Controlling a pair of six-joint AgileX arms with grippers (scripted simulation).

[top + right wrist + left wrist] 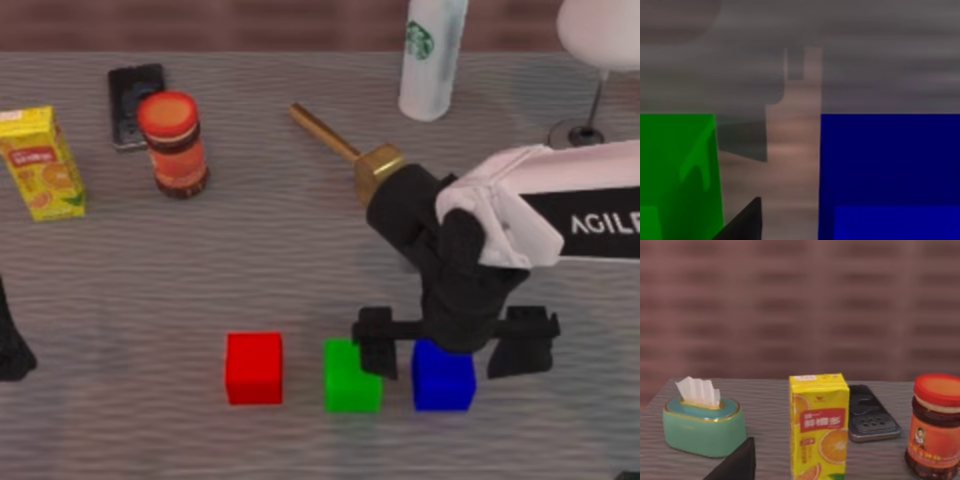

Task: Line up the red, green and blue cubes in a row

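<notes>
Directly over the blue cube (443, 378) hangs the right gripper (455, 343), its fingers spread wide and clear of the cube's sides, grasping nothing. The green cube (350, 380) sits just left of the blue cube, a narrow gap between them; the red cube (254, 368) lies farther left, in the same row. The left gripper (12, 345) is parked far left of the blue cube; I cannot tell its grip.

Even soft light, faint shadows.

Matte red cube (254, 368), glossy-lidded jar (175, 143), ridged grey table (300, 250).
</notes>
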